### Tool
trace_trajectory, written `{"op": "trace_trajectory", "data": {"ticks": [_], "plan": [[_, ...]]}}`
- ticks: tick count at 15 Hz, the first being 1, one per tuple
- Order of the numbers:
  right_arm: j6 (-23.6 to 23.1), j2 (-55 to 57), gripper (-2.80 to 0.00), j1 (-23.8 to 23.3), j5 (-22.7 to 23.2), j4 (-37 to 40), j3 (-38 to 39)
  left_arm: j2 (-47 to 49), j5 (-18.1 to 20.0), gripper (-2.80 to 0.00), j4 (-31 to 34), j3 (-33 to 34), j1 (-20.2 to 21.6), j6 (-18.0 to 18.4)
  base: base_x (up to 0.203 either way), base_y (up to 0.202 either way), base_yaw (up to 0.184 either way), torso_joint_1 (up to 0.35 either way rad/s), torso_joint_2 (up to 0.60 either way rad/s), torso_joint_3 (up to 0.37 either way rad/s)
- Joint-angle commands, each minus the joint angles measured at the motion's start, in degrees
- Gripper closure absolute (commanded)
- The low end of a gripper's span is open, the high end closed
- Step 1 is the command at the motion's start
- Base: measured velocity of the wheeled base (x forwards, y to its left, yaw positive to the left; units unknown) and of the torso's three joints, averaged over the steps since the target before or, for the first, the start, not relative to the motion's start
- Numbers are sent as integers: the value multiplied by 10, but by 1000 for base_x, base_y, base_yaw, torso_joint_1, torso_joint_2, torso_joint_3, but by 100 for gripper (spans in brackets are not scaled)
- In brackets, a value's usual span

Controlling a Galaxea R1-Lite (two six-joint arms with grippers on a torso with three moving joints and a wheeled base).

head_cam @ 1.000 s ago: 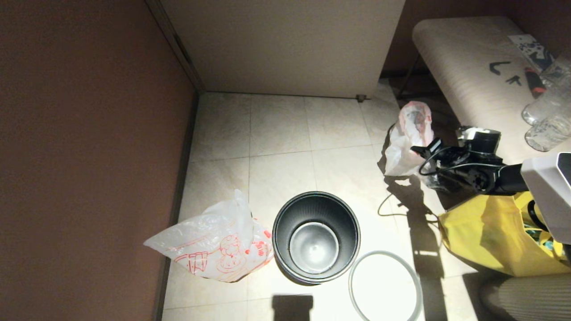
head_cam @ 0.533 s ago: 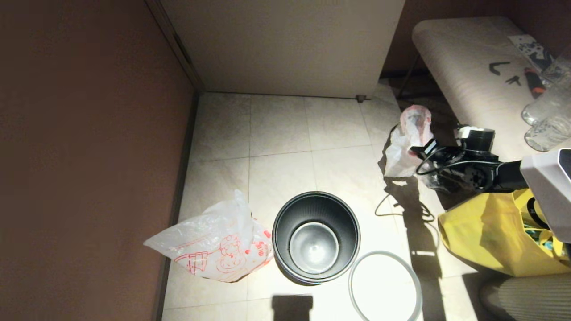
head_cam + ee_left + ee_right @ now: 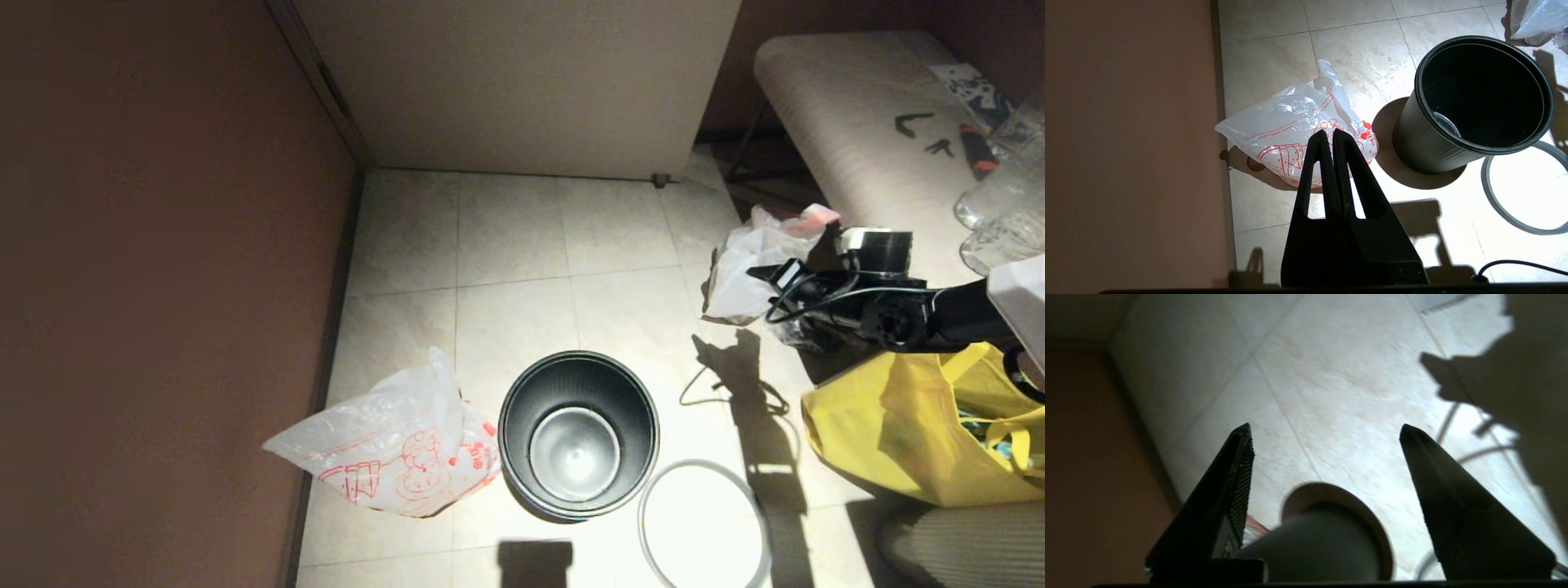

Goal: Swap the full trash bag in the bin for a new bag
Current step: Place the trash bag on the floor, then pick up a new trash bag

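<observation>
The right pincer [image 3: 1327, 437] has just let go: its two dark fingers now stand wide apart with only floor tile between them, where a second ago it held the neck of the full trash bag [image 3: 755, 265], a whitish opaque thin plastic bag with a pink-red top edge. That top edge, upright before, has flopped over toward the padded beige bench [image 3: 857, 131]. The bag sits on the floor just beside the pincer, on its far side in the head view, no longer gripped. I judge the removal half of the task done.

Farther out, the bin [image 3: 578, 433], a small round black ribbed wastebasket, stands bare, its thin grey ring [image 3: 704, 523] lying loose on the tiles beside it. Beyond the bin, near the brown wall, lies the new bag [image 3: 392, 449], translucent white plastic with a red outline cartoon, well apart from the right pincer.

The left pincer [image 3: 1329, 134], pressed closed, hangs parked above that new bag.
</observation>
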State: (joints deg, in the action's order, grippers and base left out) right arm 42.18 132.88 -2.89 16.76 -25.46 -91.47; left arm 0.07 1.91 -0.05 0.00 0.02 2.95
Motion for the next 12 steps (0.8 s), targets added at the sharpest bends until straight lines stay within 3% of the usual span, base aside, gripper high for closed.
{"op": "trace_trajectory", "data": {"ticks": [1, 6, 8, 12], "plan": [[-28, -58, 0, 16, -23, -3, 72, 0, 0, 0, 0, 2, 0, 0, 0, 0, 0, 0, 0, 0], [-80, -180, 0, 88, -84, -3, 192, 0, 0, 0, 0, 2, 1, 0, 0, 0, 0, 0, 0, 0], [-102, -219, 0, 126, -129, -1, 232, 0, 0, 0, 0, 2, 0, 0, 0, 0, 0, 0, 0, 0], [-179, -300, 0, 141, -162, -1, 323, 0, 0, 0, 0, 2, 0, 0, 0, 0, 0, 0, 0, 0]]}}
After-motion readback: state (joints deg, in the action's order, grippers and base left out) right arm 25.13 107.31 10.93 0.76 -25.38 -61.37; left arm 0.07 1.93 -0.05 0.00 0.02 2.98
